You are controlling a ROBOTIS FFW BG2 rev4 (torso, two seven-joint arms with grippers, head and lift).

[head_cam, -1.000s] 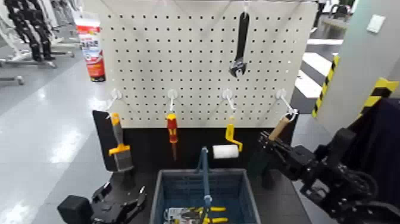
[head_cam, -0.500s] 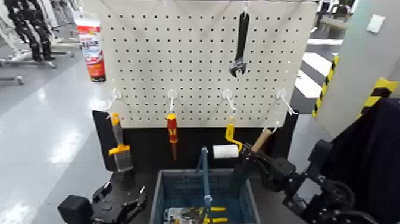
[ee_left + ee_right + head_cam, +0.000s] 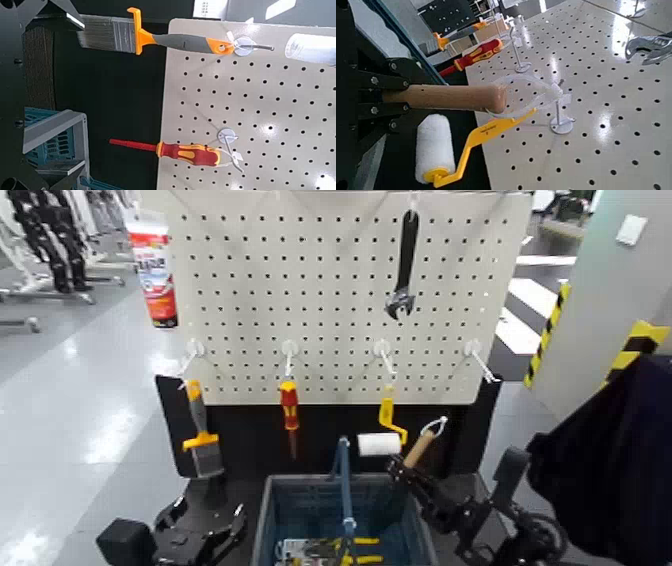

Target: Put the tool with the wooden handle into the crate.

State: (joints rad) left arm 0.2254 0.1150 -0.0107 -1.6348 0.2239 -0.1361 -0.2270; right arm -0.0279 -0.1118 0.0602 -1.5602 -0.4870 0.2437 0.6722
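- Head view: our right gripper (image 3: 402,464) is closed on the wooden-handled tool (image 3: 422,448), near the crate's (image 3: 340,479) far right edge.
- Just left hangs the paint roller (image 3: 380,444).
- Our left gripper (image 3: 208,516) gapes, empty, left of the crate.

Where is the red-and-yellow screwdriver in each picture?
Head view: the screwdriver hangs left of the middle, above the crate.
Left wrist view: it lies sideways, low, left of the middle.
Right wrist view: upper left, above the wooden handle.
Shared landmark: the pegboard.
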